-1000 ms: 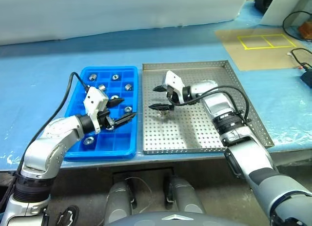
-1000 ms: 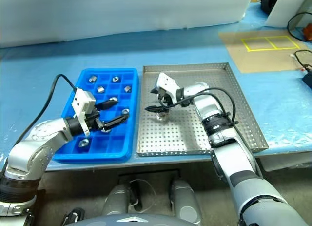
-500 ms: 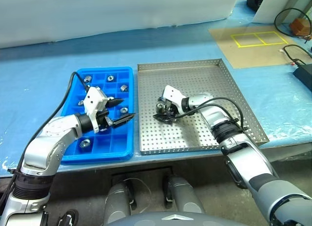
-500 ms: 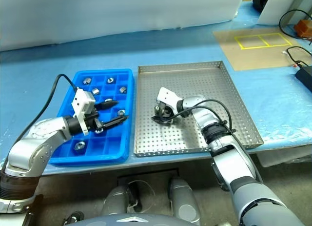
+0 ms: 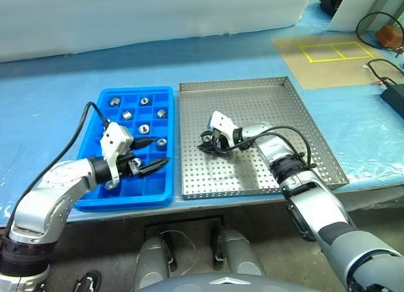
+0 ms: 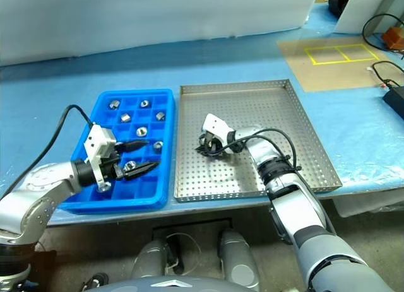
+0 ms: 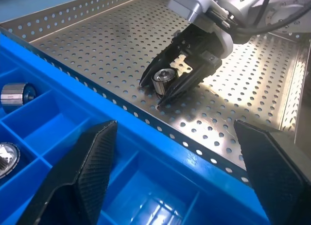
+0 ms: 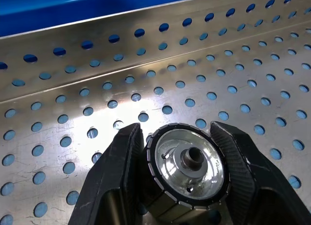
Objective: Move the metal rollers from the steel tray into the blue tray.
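Note:
The steel tray lies right of the blue tray. My right gripper rests low on the steel tray's perforated floor near its left rim, shut on one metal roller; this roller shows its ribbed edge and centre hole between the black fingers. Several metal rollers sit in the blue tray's far compartments. My left gripper hangs open over the blue tray's near right part, nothing between its fingers.
A brown sheet with yellow tape squares lies at the back right of the blue-covered table. Black cables and a dark box sit at the far right edge. A white wall backs the table.
My right gripper sank onto the steel tray's floor and shut on the roller. My left gripper drew back toward the near side of the blue tray, staying open. The camera shifted slightly.

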Controlling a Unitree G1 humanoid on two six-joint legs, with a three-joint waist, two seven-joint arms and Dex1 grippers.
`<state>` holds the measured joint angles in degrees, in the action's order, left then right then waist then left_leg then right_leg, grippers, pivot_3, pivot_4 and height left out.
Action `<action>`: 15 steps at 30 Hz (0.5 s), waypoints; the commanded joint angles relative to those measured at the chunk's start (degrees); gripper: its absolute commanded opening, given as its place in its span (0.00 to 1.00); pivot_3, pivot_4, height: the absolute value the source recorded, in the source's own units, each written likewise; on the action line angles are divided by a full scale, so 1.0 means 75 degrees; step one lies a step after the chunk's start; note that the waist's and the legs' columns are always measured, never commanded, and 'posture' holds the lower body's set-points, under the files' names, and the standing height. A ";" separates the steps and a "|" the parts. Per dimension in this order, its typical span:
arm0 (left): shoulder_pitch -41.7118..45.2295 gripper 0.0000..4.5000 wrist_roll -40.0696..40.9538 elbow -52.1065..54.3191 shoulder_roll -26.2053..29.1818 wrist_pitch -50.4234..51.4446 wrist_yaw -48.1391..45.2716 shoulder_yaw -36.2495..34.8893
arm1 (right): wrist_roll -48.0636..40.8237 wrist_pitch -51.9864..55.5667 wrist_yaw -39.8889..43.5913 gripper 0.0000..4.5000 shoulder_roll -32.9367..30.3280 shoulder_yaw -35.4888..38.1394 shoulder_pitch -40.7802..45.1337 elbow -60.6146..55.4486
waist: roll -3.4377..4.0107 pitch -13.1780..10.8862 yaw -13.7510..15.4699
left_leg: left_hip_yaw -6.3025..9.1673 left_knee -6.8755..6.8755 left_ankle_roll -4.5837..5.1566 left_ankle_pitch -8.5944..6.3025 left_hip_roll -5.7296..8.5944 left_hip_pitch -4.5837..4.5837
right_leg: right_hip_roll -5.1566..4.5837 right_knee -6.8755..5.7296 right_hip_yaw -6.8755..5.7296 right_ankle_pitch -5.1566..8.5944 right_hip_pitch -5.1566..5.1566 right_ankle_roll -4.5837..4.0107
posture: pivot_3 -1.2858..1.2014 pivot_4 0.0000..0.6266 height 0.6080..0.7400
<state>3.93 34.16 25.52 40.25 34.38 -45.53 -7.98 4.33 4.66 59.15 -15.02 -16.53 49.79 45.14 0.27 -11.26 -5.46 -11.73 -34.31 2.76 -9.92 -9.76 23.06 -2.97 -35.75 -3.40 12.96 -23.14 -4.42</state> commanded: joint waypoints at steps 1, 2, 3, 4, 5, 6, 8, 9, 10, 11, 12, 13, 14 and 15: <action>-0.0337 0.90 0.0293 0.0503 0.0264 0.0061 -0.0084 -0.0625 | -0.0213 0.0102 0.0255 0.41 0.0068 0.0095 0.0156 -0.0505 | 0.0000 0.0000 -0.0006 | 0.0000 0.0000 0.0000 0.0000 0.0000 -0.0001 | 0.0000 0.0000 0.0000 0.0000 0.0000 0.0000 | 0.36 0.24 1.00; -0.0480 0.90 0.0349 0.0597 0.0330 0.0076 -0.0093 -0.0783 | -0.0385 0.0331 0.0428 0.41 0.0118 0.0144 0.0186 -0.0812 | 0.0001 -0.0001 -0.0019 | 0.0000 0.0000 0.0000 0.0000 0.0000 0.0001 | 0.0000 0.0000 0.0000 0.0000 -0.0001 0.0000 | 0.36 0.24 1.00; -0.0671 0.90 0.0427 0.0711 0.0411 0.0100 -0.0120 -0.0992 | -0.0678 0.0811 0.0615 0.41 0.0241 0.0250 0.0280 -0.1203 | 0.0001 -0.0001 -0.0016 | -0.0001 0.0000 0.0000 0.0000 0.0000 0.0005 | 0.0000 0.0000 0.0000 0.0000 -0.0006 0.0000 | 0.36 0.24 1.00; -0.0898 0.90 0.0566 0.0827 0.0497 0.0170 -0.0169 -0.1269 | -0.1040 0.1407 0.0740 0.41 0.0423 0.0410 0.0448 -0.1512 | 0.0001 -0.0002 -0.0027 | 0.0000 0.0002 0.0000 0.0000 -0.0002 0.0006 | 0.0001 0.0001 0.0000 0.0000 -0.0008 0.0000 | 0.36 0.24 1.00; -0.1112 0.90 0.0724 0.0930 0.0570 0.0231 -0.0235 -0.1537 | -0.1329 0.1906 0.0852 0.41 0.0569 0.0520 0.0583 -0.1762 | 0.0001 -0.0004 -0.0039 | -0.0001 0.0005 -0.0001 0.0000 -0.0005 0.0008 | 0.0005 0.0000 0.0000 0.0000 -0.0013 0.0000 | 0.36 0.24 1.00; -0.1378 0.90 0.0881 0.1028 0.0631 0.0286 -0.0321 -0.1846 | -0.1514 0.2227 0.0989 0.41 0.0693 0.0531 0.0668 -0.1978 | 0.0002 -0.0005 -0.0042 | -0.0001 0.0006 -0.0001 0.0000 -0.0011 0.0009 | 0.0011 0.0001 0.0001 0.0000 -0.0016 -0.0001 | 0.37 0.24 1.00; -0.1760 0.90 0.1018 0.1137 0.0702 0.0345 -0.0363 -0.2266 | -0.1646 0.2548 0.1177 0.41 0.0855 0.0420 0.0736 -0.2223 | 0.0002 -0.0005 -0.0002 | -0.0001 0.0013 -0.0007 0.0003 -0.0020 0.0010 | 0.0019 -0.0001 0.0000 0.0003 -0.0025 -0.0007 | 0.38 0.24 1.00; -0.1936 0.90 0.1040 0.1186 0.0722 0.0360 -0.0338 -0.2447 | -0.1653 0.2615 0.1256 0.41 0.0943 0.0314 0.0761 -0.2280 | 0.0002 -0.0005 0.0058 | 0.0000 0.0019 -0.0010 0.0004 -0.0022 0.0008 | 0.0021 -0.0001 -0.0001 0.0007 -0.0024 -0.0013 | 0.39 0.24 1.00; -0.2086 0.90 0.1067 0.1244 0.0729 0.0374 -0.0306 -0.2600 | -0.1637 0.2626 0.1319 0.41 0.1018 0.0207 0.0777 -0.2306 | 0.0002 -0.0004 0.0097 | 0.0000 0.0022 -0.0012 0.0004 -0.0023 0.0005 | 0.0023 0.0000 -0.0001 0.0010 -0.0021 -0.0017 | 0.39 0.24 1.00; -0.2257 0.90 0.1096 0.1338 0.0706 0.0396 -0.0249 -0.2770 | -0.1560 0.2539 0.1414 0.41 0.1096 0.0027 0.0775 -0.2280 | -0.0001 -0.0002 0.0180 | 0.0000 0.0023 -0.0013 0.0003 -0.0023 0.0003 | 0.0023 0.0001 -0.0002 0.0011 -0.0019 -0.0018 | 0.40 0.24 1.00; -0.2429 0.90 0.1147 0.1464 0.0668 0.0420 -0.0184 -0.2918 | -0.1391 0.2421 0.1452 0.41 0.1162 -0.0209 0.0761 -0.2163 | -0.0002 -0.0002 0.0232 | 0.0000 0.0023 -0.0015 0.0002 -0.0023 0.0004 | 0.0023 0.0004 -0.0002 0.0011 -0.0018 -0.0017 | 0.41 0.24 1.00; -0.2567 0.90 0.1181 0.1583 0.0621 0.0431 -0.0115 -0.3020 | -0.1274 0.2409 0.1539 0.41 0.1194 -0.0427 0.0737 -0.2087 | -0.0005 -0.0003 0.0281 | 0.0000 0.0023 -0.0017 0.0000 -0.0021 0.0004 | 0.0022 0.0006 -0.0001 0.0011 -0.0017 -0.0017 | 0.41 0.24 1.00; -0.2682 0.90 0.1211 0.1691 0.0572 0.0440 -0.0037 -0.3091 | -0.1257 0.2408 0.1688 0.41 0.1208 -0.0590 0.0688 -0.2095 | -0.0005 -0.0003 0.0367 | 0.0000 0.0023 -0.0018 0.0000 -0.0018 0.0007 | 0.0019 0.0008 -0.0001 0.0011 -0.0017 -0.0017 | 0.42 0.24 1.00; -0.2797 0.90 0.1244 0.1821 0.0506 0.0454 0.0059 -0.3133 | -0.1290 0.2638 0.1951 0.41 0.1130 -0.0816 0.0601 -0.2335 | -0.0005 -0.0004 0.0433 | -0.0001 0.0023 -0.0016 -0.0002 -0.0014 0.0006 | 0.0015 0.0010 -0.0001 0.0011 -0.0016 -0.0016 | 0.42 0.24 1.00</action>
<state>-16.30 42.04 36.12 44.51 37.93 -46.01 -29.20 -5.22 23.80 71.16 -6.13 -21.08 54.64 30.17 0.23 -11.29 -2.21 -11.74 -34.14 2.64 -9.93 -9.85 23.10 -2.86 -35.67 -3.40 13.04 -23.26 -4.54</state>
